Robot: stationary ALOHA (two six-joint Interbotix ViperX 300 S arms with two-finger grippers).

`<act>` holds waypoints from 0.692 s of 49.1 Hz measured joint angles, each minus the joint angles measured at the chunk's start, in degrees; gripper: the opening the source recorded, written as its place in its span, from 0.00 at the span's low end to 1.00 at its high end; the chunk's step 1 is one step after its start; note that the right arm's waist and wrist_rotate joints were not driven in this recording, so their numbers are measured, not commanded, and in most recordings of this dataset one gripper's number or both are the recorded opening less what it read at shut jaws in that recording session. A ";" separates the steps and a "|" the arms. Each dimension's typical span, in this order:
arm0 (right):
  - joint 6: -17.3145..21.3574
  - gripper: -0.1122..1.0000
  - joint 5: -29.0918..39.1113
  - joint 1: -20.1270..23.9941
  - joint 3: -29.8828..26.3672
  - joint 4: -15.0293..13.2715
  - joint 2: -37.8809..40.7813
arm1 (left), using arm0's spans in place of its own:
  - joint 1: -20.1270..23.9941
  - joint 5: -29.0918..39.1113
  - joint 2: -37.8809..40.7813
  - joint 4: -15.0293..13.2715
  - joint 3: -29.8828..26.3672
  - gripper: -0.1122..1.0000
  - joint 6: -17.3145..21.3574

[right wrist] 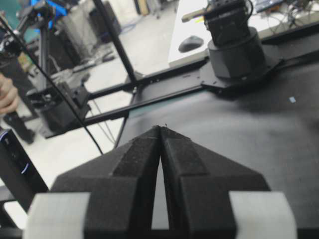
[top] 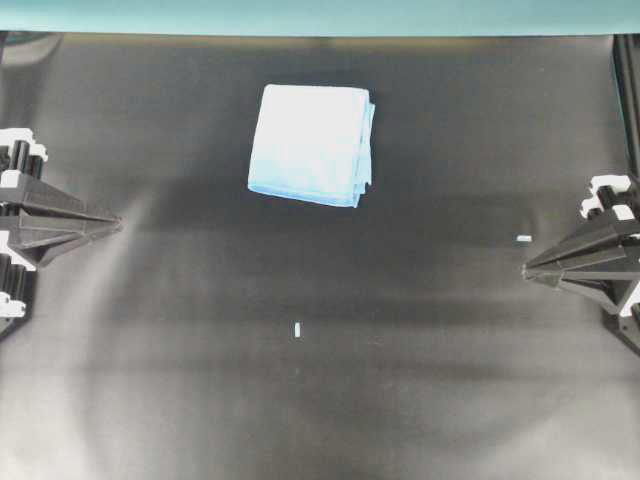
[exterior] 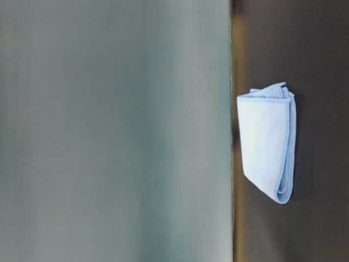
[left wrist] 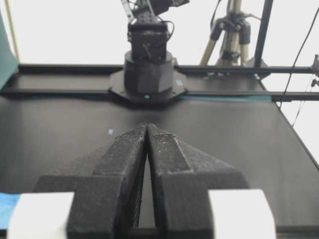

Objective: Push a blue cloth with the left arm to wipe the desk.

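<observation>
A folded blue cloth [top: 312, 144] lies untouched in the upper centre of the overhead view, on the black desk [top: 320, 390] just below its teal strip. The left arm's gripper [top: 117, 224] waits at the left edge, jaws pressed together and holding nothing; the right gripper [top: 527, 270], likewise closed and empty, sits parked at the right edge. Wiping has apparently not begun. Done well, the left arm would likely swing toward the cloth's left side, drop its closed tip against the fabric's edge and push steadily, keeping low so the folded layers slide rather than bunch.
</observation>
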 measured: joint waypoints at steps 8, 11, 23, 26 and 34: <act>0.00 0.10 0.09 0.09 0.00 0.00 0.26 | 1.41 -0.09 3.60 1.76 -1.41 0.10 -1.14; 0.00 0.10 0.26 0.09 0.00 0.00 0.26 | 2.46 -0.09 6.06 1.93 -1.93 0.10 -1.23; 0.00 0.10 0.35 0.09 0.00 0.09 0.26 | 7.47 -3.34 14.59 2.02 -4.31 0.10 -3.52; -0.09 0.10 0.26 0.09 0.00 0.00 0.26 | 8.79 -3.87 16.88 2.02 -5.01 0.10 -3.78; -0.09 0.10 0.35 0.09 0.00 0.09 0.26 | 13.27 -4.13 23.82 1.93 -8.17 0.11 -3.78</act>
